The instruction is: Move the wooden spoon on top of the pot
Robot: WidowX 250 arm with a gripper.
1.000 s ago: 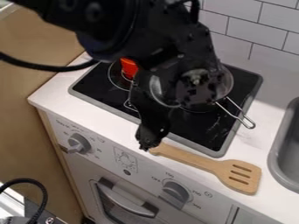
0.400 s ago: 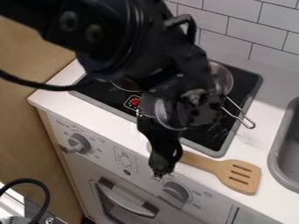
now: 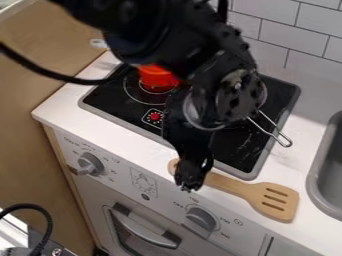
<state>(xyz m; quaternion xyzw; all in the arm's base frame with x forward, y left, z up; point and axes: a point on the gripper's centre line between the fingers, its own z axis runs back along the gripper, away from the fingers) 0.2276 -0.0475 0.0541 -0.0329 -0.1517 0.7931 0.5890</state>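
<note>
Camera view: arm (image 3: 167,37) overlaps pot (image 3: 263,94), red object (image 3: 155,78); can't tell if gripper (image 3: 190,185) is open

In front of the cooktop (image 3: 234,155), the counter (image 3: 120,135) is left open toward its left end but is partly occupied by the wooden spoon (image 3: 230,185) and the gripper (image 3: 190,182) farther right. The cooktop's middle is screened by the arm (image 3: 194,50); its far side is obstructed by a red object (image 3: 157,77) and the pot (image 3: 263,94). Right of it, a lane is bounded by the sink (image 3: 315,185).
</note>
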